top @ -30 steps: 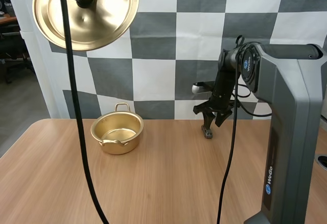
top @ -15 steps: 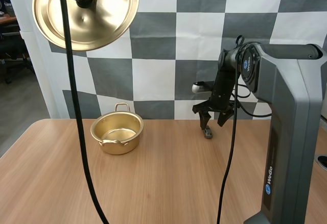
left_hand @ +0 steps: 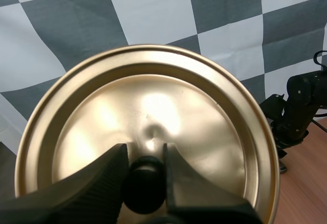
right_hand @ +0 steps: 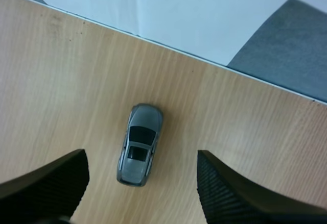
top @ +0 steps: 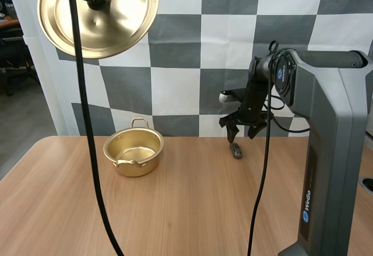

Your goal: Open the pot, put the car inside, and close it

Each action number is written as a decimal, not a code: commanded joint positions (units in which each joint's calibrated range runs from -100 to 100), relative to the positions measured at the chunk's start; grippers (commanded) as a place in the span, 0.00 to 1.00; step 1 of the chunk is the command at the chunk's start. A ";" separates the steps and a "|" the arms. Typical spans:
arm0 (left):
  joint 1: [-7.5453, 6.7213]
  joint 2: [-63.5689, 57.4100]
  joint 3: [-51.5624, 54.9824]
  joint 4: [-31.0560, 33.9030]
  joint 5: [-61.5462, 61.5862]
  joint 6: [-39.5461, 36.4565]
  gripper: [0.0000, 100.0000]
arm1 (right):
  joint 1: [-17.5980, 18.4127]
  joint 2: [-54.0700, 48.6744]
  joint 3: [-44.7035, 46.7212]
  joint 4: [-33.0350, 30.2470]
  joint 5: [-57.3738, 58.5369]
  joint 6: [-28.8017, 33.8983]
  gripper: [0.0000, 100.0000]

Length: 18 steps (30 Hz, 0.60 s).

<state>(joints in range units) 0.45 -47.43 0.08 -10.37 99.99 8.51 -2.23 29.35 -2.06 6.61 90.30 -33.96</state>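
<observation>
Left gripper (left_hand: 144, 155): fingers pinch the black knob (left_hand: 144, 185) of the gold lid (left_hand: 153, 101), held aloft. Right gripper (top: 242, 133): fingers spread wide; grey car (right_hand: 139, 145) on the table (right_hand: 61, 81) below, between them, untouched. Pot (top: 140, 164) open, well apart from both.

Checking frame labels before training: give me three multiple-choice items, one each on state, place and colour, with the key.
1. The right hand, over the car, is:
A. open
B. shut on the car
C. shut on nothing

2. Relative to the pot, the lid is:
A. seated on it
B. held up in the air by the left hand
C. lying beside it

3. The car is:
A. red
B. grey
C. gold

Key:
1 A: the hand spreads wide on either side of the car, touching nothing.
2 B: the left hand grips the lid and the pot stands uncovered.
3 B: the right wrist view shows a grey body.
</observation>
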 commanded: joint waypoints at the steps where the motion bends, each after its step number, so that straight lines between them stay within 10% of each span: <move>1: 0.00 0.03 0.11 0.44 0.01 0.02 0.00 | -0.04 -0.06 0.06 0.83 -0.06 0.01 1.00; 18: 0.00 0.03 0.11 0.44 0.01 0.02 0.00 | -0.04 4.41 0.13 0.66 0.26 -2.22 1.00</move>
<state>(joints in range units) 0.45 -47.43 0.08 -10.03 99.99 8.51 -2.23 33.37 -2.03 7.36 90.44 -36.18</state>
